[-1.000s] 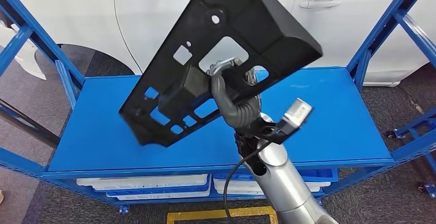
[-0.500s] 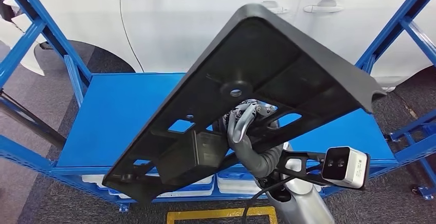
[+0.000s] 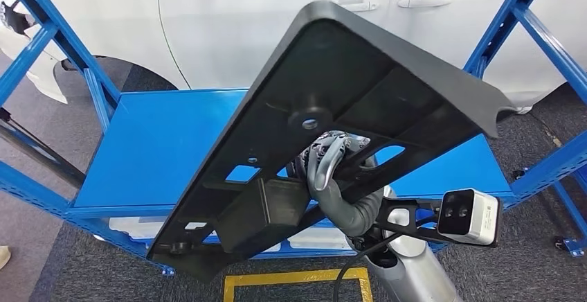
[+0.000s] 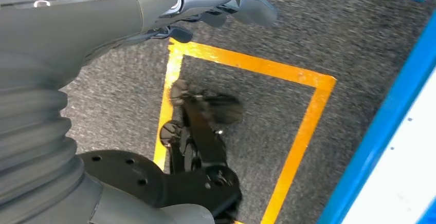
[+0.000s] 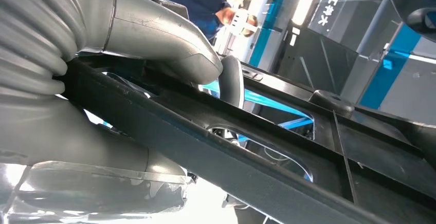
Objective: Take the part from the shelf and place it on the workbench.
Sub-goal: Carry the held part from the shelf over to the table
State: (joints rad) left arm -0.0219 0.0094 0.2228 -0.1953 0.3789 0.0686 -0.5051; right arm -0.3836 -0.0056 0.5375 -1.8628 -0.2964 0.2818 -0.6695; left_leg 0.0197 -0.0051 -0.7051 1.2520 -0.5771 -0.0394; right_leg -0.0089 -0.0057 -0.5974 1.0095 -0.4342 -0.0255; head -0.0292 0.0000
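Pick looks done: right hand (image 3: 332, 160) clenched through a cutout in the black part (image 3: 360, 101), held tilted mid-frame, clear above the blue shelf (image 3: 159, 149). Left hand (image 4: 216, 3) holds nothing, fingers open. Carry and workbench placement remain.

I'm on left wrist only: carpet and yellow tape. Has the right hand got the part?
Observer: Yes. In the head view the right hand grips the black part through one of its openings.
Operator: Off the shelf?
Observer: Yes, it is held tilted in the air in front of the blue shelf, not resting on it.
Operator: Grip detail?
Observer: In the right wrist view the thumb lies over a rib of the part, with a finger hooked through the cutout.
Operator: What's behind the shelf?
Observer: A white car.
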